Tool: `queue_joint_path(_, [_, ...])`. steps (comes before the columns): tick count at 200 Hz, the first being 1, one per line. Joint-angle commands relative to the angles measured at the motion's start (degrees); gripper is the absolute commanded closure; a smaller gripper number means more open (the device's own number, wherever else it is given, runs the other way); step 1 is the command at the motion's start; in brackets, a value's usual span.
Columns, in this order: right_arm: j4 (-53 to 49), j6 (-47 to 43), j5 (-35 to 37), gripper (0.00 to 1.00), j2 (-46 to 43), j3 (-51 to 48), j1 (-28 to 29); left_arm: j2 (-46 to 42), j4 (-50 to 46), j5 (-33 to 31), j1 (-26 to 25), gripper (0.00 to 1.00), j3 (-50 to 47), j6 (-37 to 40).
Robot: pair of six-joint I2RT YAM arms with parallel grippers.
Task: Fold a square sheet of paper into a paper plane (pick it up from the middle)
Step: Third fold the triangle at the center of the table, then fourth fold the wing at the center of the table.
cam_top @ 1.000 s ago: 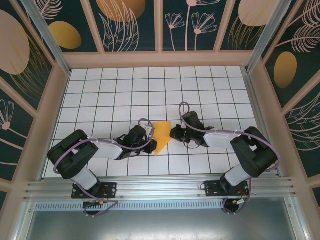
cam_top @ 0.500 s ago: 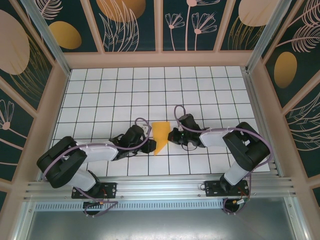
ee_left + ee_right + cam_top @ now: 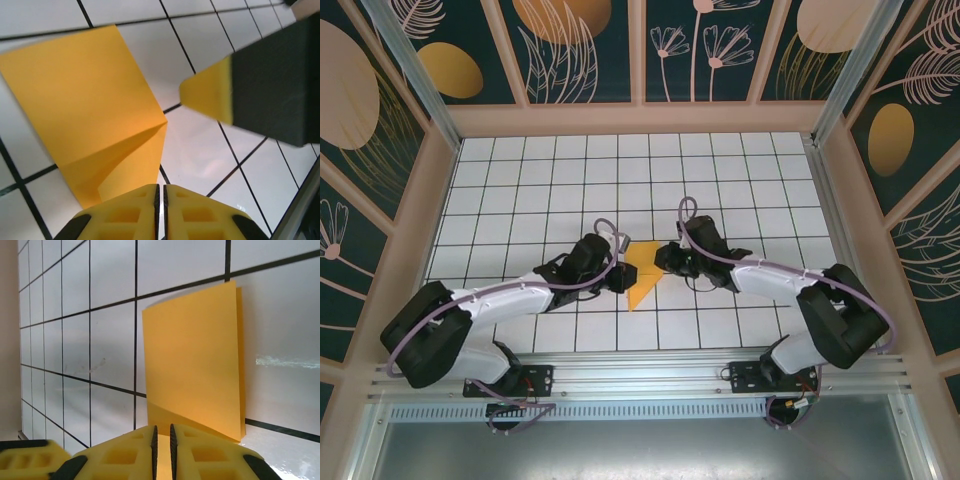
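The square sheet of paper [image 3: 642, 272] lies folded on the tiles as a narrow orange-yellow shape, wide at the far end and pointed at the near end. In the left wrist view the paper [image 3: 95, 110] shows a diagonal crease with one flap lifted slightly. My left gripper [image 3: 620, 277] is at its left edge, jaws together with only a hairline between them and nothing in it [image 3: 160, 200]. My right gripper [image 3: 663, 262] is at the right edge, its tips [image 3: 161, 440] over the paper [image 3: 195, 360], jaws a thin slit apart with orange showing through.
White grid-tiled table [image 3: 750, 180] inside a walled frame with dark patterned panels [image 3: 580, 50]. The right gripper's finger [image 3: 210, 95] shows close in the left wrist view. The arm bases sit on a metal rail [image 3: 640, 378] at the near edge.
The left arm has lifted its gripper at the paper's left edge. The right gripper shifted slightly along the right edge. The paper has stayed in place.
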Motion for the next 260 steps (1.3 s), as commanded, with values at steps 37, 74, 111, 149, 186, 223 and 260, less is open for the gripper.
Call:
queue_joint_path(37, [-1.1,1.6,1.9,0.74,-4.0,-5.2,-1.0,8.2,0.6,-1.1,0.2,0.93,2.8,0.4])
queue_joint_path(74, [0.3,1.9,0.8,0.69,-2.5,-5.6,-1.2,10.9,0.0,-6.0,0.2,0.96,2.7,0.6])
queue_joint_path(111, [3.0,1.9,-2.3,0.65,0.8,-5.1,-1.2,12.1,0.8,-6.8,0.2,0.97,1.4,1.2])
queue_joint_path(149, [5.2,2.2,-3.9,0.64,3.5,-4.4,-1.2,12.9,1.7,-6.0,0.2,0.98,0.2,1.6])
queue_joint_path(186, [6.3,2.5,-4.7,0.63,6.0,-3.6,-1.2,14.0,1.4,-6.0,0.2,0.99,-0.2,2.0])
queue_joint_path(223, [6.2,3.0,-4.0,0.62,6.2,-3.5,-1.3,14.0,1.1,-6.4,0.2,0.99,-0.5,2.1])
queue_joint_path(260, [5.8,4.3,-3.7,0.62,7.3,-3.2,-1.4,13.5,1.4,-6.4,0.2,0.99,-1.2,2.0])
